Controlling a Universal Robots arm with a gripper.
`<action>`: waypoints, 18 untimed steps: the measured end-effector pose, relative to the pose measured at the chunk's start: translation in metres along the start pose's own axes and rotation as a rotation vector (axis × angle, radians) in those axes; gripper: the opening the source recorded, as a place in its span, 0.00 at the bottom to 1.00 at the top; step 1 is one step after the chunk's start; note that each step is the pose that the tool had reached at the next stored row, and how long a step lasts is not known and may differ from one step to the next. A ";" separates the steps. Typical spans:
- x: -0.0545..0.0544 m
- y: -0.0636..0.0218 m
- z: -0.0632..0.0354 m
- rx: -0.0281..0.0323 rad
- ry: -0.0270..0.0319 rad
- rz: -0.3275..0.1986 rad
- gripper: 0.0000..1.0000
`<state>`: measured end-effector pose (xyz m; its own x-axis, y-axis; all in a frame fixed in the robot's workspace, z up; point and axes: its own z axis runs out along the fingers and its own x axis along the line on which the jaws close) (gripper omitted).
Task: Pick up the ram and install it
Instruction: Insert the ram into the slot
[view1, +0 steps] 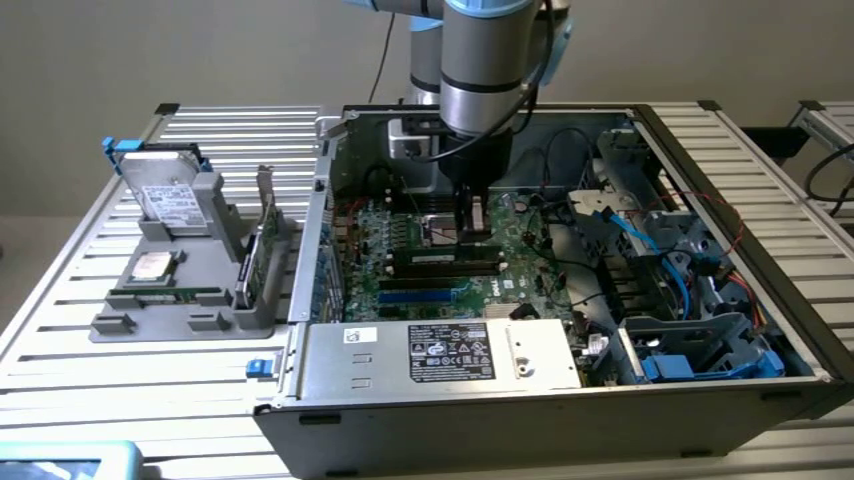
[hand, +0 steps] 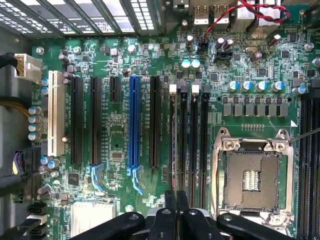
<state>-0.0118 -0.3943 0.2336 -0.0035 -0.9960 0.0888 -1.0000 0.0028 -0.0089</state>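
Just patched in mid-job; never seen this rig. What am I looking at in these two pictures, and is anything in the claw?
A grey robot arm reaches down into an open grey computer case. The exterior view watches from outside; the wrist view rides on the arm, looking down at the green motherboard. The black claw is shut, its tips at the row of black memory slots beside the empty silver processor socket. Whether a memory stick is pinched there, I cannot tell. On the slatted table, at the exterior view's left, a grey holder carries a silver hard drive, a square silver chip and an upright green card.
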 end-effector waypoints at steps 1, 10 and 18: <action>0.000 0.0000 0.0005 0.0000 0.0002 0.000 0.12; 0.000 0.0000 0.0019 0.0000 0.0010 0.000 0.12; 0.000 0.0000 0.0021 0.0009 0.0041 0.003 0.12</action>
<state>-0.0118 -0.3944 0.2316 -0.0063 -0.9957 0.0928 -0.9999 0.0054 -0.0100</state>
